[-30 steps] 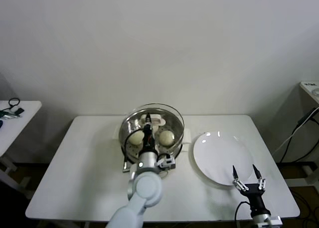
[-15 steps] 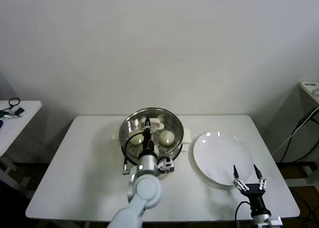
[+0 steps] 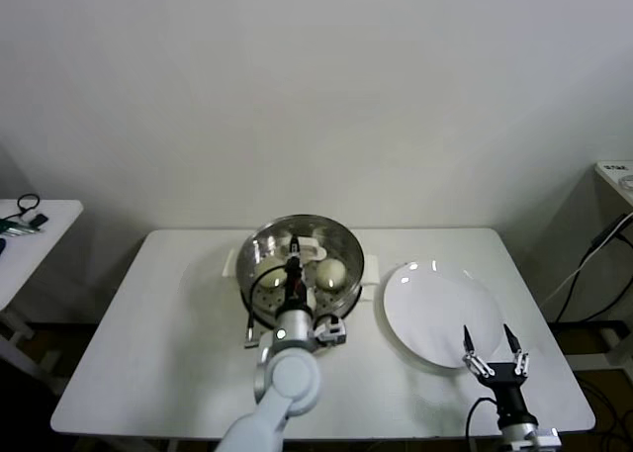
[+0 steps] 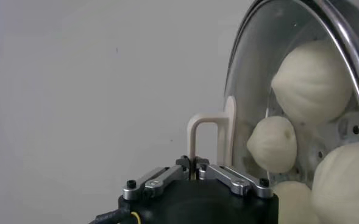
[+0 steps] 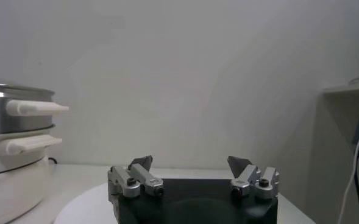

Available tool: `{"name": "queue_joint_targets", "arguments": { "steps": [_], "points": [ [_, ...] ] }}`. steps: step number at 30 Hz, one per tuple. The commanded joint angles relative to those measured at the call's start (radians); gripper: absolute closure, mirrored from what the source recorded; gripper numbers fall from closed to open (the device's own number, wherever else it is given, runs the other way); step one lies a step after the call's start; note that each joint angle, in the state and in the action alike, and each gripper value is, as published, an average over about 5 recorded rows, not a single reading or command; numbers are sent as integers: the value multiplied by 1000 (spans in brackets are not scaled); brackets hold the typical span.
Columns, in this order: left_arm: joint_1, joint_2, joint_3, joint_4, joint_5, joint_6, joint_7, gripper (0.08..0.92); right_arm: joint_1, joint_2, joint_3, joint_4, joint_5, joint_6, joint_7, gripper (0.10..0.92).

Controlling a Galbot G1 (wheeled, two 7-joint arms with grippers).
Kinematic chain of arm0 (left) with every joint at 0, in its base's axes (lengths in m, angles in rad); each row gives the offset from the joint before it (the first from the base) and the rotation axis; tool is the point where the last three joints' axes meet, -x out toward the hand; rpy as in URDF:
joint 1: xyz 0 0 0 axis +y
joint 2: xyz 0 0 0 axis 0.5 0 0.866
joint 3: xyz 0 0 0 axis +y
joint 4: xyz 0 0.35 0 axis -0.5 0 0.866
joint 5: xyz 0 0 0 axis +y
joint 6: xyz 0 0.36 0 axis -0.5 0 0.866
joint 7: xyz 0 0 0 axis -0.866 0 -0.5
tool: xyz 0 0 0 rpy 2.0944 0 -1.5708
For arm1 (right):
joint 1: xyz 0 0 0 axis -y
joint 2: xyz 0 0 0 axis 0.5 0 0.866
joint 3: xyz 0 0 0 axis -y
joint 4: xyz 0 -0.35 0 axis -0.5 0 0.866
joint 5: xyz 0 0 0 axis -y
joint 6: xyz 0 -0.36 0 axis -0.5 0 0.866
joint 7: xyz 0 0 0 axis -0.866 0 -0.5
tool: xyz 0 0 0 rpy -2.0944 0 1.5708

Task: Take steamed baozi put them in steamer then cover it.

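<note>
Head view: the round shiny stainless-steel steamer on its cream-white base is sitting at the middle of the white table, toward its far edge.
Cover: the round clear glass lid with metal rim and cream-white handle is lying on the pot, or just above it; I cannot tell whether the rim is fully seated.
Left gripper: the left gripper is reaching over the pot from the near side, its fingers closing tight on the arched handle at the lid's centre.
Baozi: the small round cream-white dough buns are resting inside on the perforated tray, showing through the glass.
Right gripper: the right gripper is waiting at the table's near right corner, fingers spread wide and holding nothing, just beside the flat round white plate.
Handling: the glass is likely heavy for its size, rigid and breakable, and the rim would be slippery; the slim central handle is the only sound hold, and it keeps the lid level.
Buns: probably soft and easily dented, so the lid should be resting on the rim, not on them.
</note>
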Motion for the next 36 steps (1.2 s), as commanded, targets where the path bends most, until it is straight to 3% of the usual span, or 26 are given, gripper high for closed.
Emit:
{"name": "queue_joint_targets", "arguments": {
  "steps": [1, 8, 19, 23, 29, 36],
  "points": [
    [-1, -1, 2, 8, -16, -1, -6, 867, 4, 3, -2, -3, -13, 12, 6, 203],
    [0, 10, 4, -16, -59, -4, -5, 825, 9, 4, -7, -2, -23, 10, 4, 203],
    [43, 85, 11, -204, -190, 10, 37, 507, 8, 0, -20, 13, -23, -51, -14, 203],
    [98, 134, -29, -294, -285, -23, -16, 394, 5, 3, -31, 21, -13, -86, 53, 203],
    [197, 195, -149, -404, -554, -170, -139, 227, 8, -5, -53, 34, 1, -86, 90, 203],
    [333, 224, -446, -451, -1070, -343, -248, 178, 11, -3, -77, 57, 11, -86, 109, 203]
  ]
}}
